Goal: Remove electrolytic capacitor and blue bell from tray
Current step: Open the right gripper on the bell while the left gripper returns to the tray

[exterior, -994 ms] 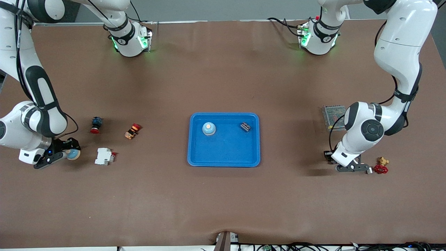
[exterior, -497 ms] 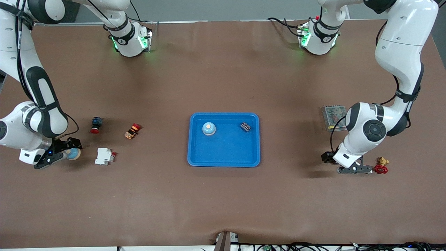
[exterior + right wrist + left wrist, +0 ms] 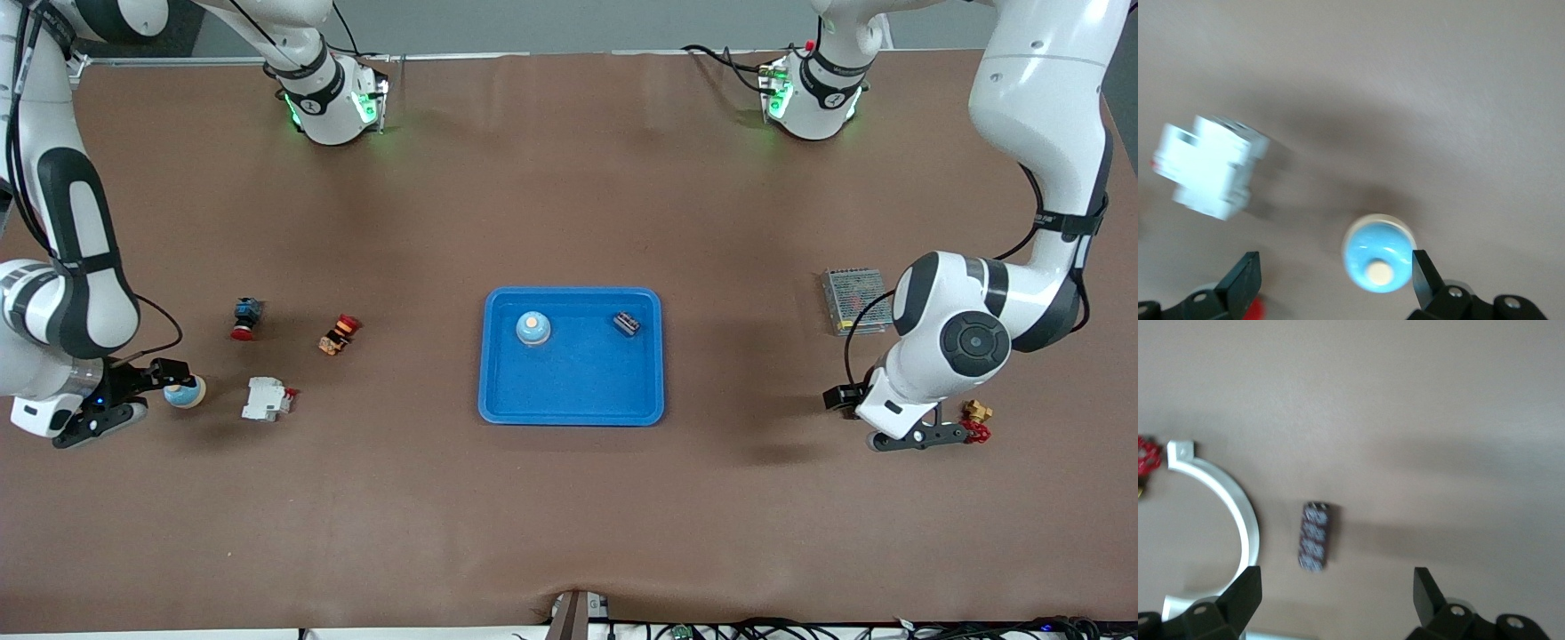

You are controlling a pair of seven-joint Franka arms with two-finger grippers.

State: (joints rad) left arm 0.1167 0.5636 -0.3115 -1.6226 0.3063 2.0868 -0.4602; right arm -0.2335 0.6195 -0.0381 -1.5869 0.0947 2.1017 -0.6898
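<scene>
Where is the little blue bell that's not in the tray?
The blue bell sits on the brown table at the right arm's end, beside the white circuit breaker, with the open right gripper right next to it.

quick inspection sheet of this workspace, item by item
surface: brown table, bare apart from the parts listed.
job's things: capacitor lying on the table under the left gripper; blue bell on the table by the right gripper.
clutter: blue tray holding a second bell and a small dark part; white breaker; two red buttons; red valve; white clamp; metal box.
grippers: both open, holding nothing.
cables: along the table's near edge.
surroundings: nothing seen.
</scene>
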